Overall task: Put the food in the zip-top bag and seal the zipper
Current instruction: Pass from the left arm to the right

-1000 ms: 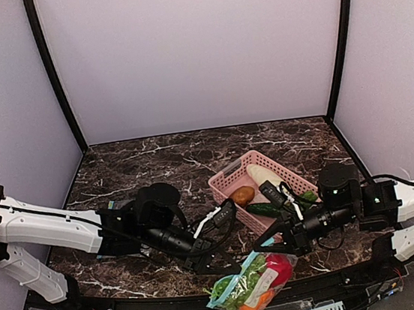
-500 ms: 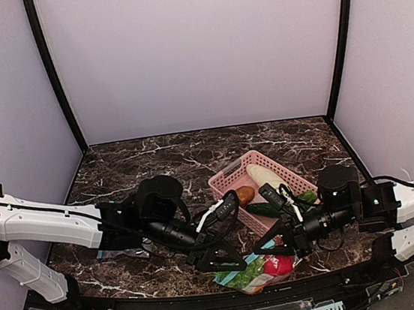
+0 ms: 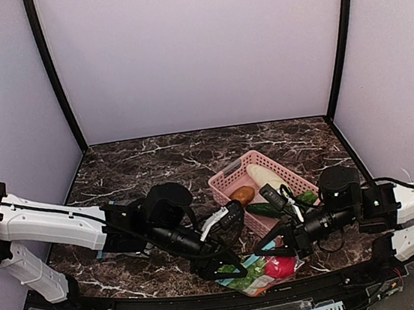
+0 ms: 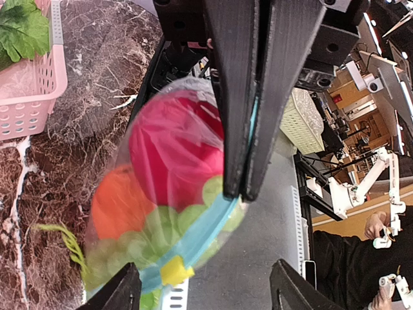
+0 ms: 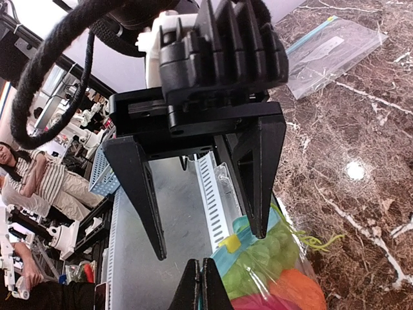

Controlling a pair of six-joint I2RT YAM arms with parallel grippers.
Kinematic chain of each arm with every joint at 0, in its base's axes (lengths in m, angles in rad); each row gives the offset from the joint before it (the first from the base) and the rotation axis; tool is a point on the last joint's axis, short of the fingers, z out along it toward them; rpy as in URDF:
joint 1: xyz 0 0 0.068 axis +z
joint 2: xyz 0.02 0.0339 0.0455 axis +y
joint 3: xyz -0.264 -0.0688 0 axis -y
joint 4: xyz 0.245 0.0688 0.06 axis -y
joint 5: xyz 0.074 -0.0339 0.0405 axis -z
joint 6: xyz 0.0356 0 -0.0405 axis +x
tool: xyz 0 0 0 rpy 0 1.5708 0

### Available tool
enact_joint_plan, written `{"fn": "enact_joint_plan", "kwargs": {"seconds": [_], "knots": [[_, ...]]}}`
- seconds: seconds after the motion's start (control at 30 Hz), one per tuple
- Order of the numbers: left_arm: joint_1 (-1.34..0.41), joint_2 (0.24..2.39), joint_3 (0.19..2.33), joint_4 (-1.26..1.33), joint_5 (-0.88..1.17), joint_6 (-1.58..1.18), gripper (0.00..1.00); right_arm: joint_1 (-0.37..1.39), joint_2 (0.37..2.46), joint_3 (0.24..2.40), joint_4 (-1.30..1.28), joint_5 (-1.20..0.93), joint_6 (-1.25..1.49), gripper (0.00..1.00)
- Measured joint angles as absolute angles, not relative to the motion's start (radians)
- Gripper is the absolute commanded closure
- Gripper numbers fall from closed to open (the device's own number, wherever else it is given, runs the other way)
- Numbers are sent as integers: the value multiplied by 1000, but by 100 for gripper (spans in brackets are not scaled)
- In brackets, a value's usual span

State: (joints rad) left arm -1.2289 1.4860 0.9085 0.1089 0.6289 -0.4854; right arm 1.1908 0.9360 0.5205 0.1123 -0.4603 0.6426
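Dark marble table (image 3: pixel 155 161): pink basket (image 3: pixel 227 174) right of centre; spare clear bag (image 5: pixel 335 42) flat; filled zip-top bag (image 3: pixel 263 273) at near edge.

Even bright light; glare on table (image 5: pixel 353 170); zip-top bag (image 4: pixel 161 187) blurred.

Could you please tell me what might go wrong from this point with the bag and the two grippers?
1. Only the right gripper holds the bag, pinching its zipper; the left gripper is open. The full bag could slip out of that narrow pinch.
2. The bag sits at the near edge of the table, so a slip might send it off.
3. Both grippers are crowded over the bag, so their fingers may collide on the next move.
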Motion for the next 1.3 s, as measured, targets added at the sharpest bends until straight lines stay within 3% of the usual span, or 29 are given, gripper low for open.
{"fn": "enact_joint_plan", "kwargs": {"seconds": [0.13, 0.27, 0.4, 0.6, 1.3], "knots": [[-1233, 1500, 917, 101, 611, -461, 42, 1191, 936, 517, 120, -472, 650, 100], [-1239, 1509, 929, 92, 600, -439, 57, 1191, 929, 516, 129, -475, 657, 100], [-1245, 1510, 939, 91, 596, -428, 78, 1191, 915, 509, 134, -471, 666, 100], [-1250, 1510, 939, 87, 591, -423, 97, 1191, 907, 502, 128, -450, 675, 100], [-1240, 1510, 891, 196, 496, -484, 99, 1215, 962, 664, -212, -77, 602, 100]]}}
